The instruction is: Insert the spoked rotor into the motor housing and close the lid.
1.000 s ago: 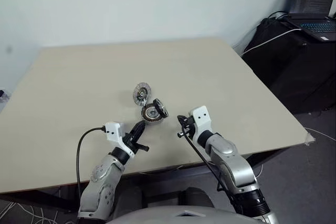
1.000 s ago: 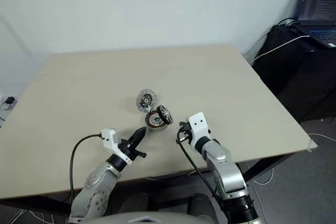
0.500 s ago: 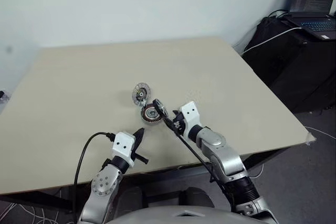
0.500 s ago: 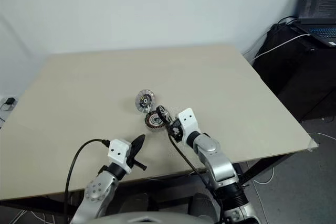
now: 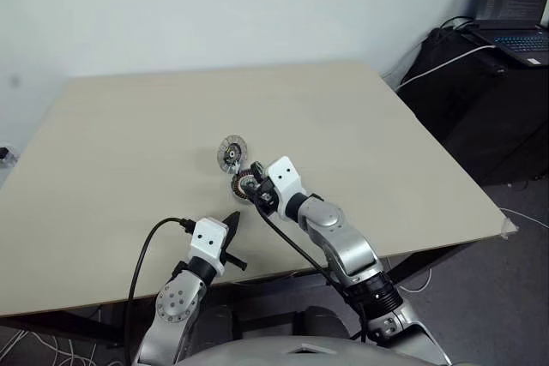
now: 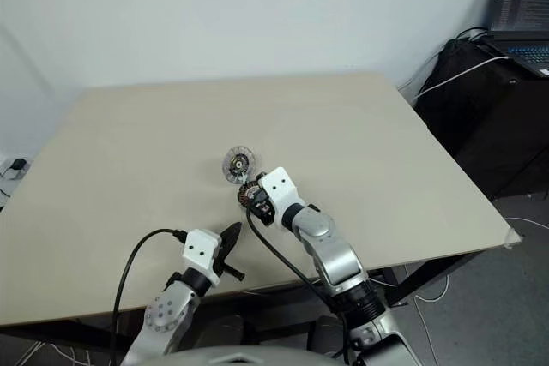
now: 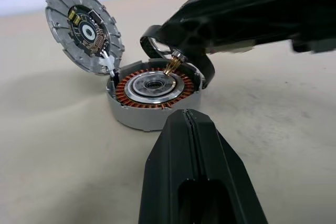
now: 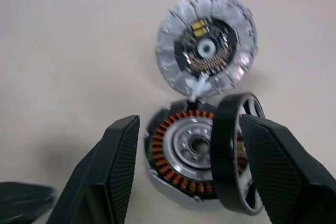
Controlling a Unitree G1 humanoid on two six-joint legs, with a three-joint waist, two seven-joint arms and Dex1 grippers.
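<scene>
Right wrist view gives us the best look at the parts: the motor housing (image 8: 191, 161) is a shallow round cup with a silver-grey wall, a ring of copper-orange windings and a smooth silvery hub in the middle, lying flat on the matte beige table (image 5: 129, 126). The spoked rotor (image 8: 233, 153) is a shiny wheel with a thick dark-looking rim and open spokes, and it stands on edge, leaning on the housing's rim with its axis roughly level instead of pointing down into the cup. The lid (image 8: 207, 45) is a ribbed silver disc with a dark centre full of small gold and copper bits; it stands tilted up on the far side of the housing, joined to it by a small white tab at its lower edge, inner face towards us. Our right gripper (image 8: 191, 182) has its textured black fingers (image 8: 118, 166) spread wide, one on each side of the housing and rotor, with nothing clamped as far as we can see. Left wrist view shows what that one doesn't: a small brass-coloured pin (image 7: 171, 65) poking down over the windings. From the head camera, our left gripper (image 5: 231, 223) sits pinched shut near the table's front edge, apart from the parts.
</scene>
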